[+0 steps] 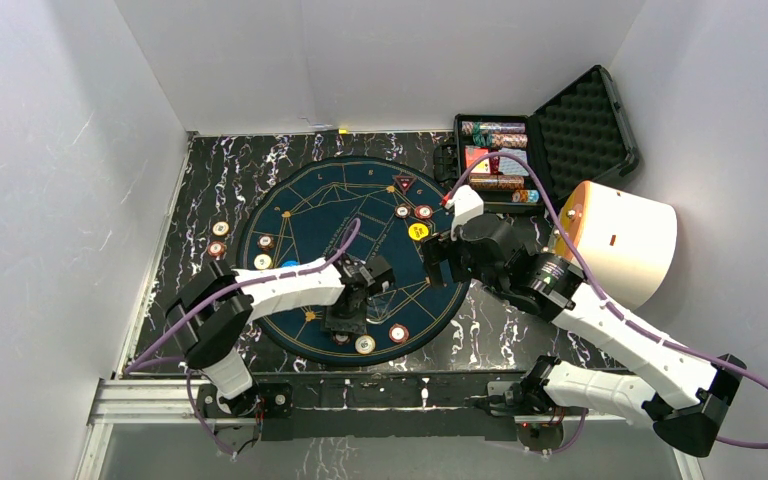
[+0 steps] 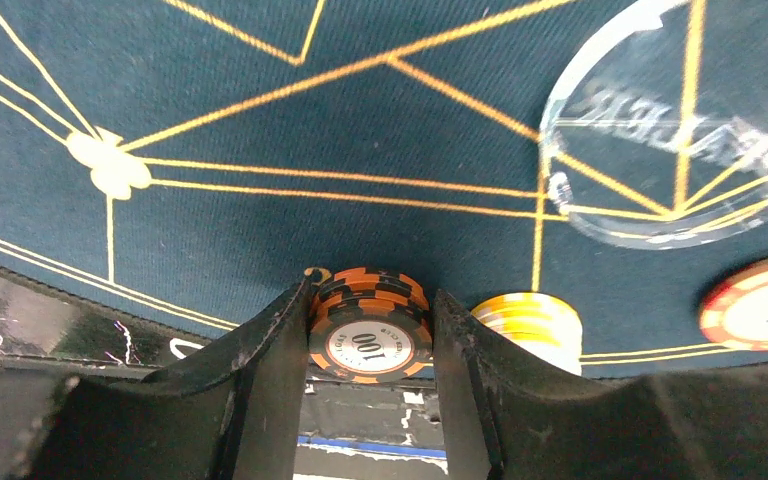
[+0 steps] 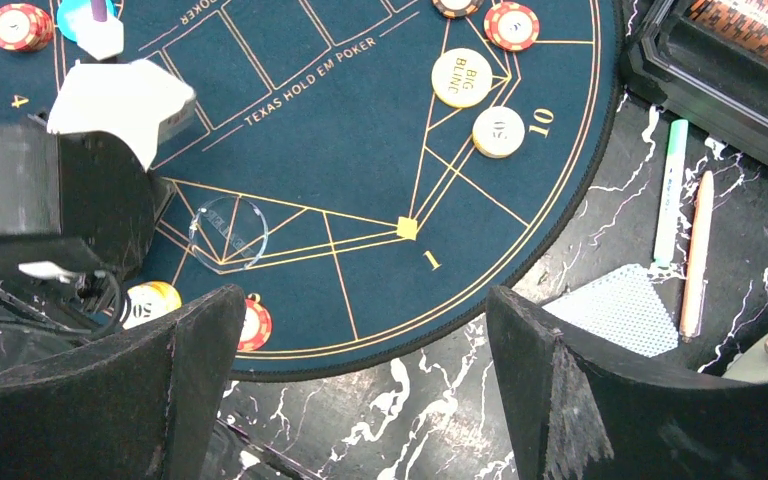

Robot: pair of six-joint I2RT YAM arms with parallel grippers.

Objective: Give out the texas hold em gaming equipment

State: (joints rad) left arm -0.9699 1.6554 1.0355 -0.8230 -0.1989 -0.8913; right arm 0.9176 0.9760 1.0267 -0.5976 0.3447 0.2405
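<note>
The left hand (image 2: 370, 298) is clamped on a short stack of orange-and-black chips (image 2: 370, 345) at the near edge of the round mat (image 2: 260, 100). Just right of it sits a cream chip stack (image 2: 527, 322). The right hand (image 3: 362, 300) hangs over the mat's right edge, its fingers wide apart and empty, near face-down cards (image 3: 620, 310) on the marble surface (image 3: 410, 400).
</note>
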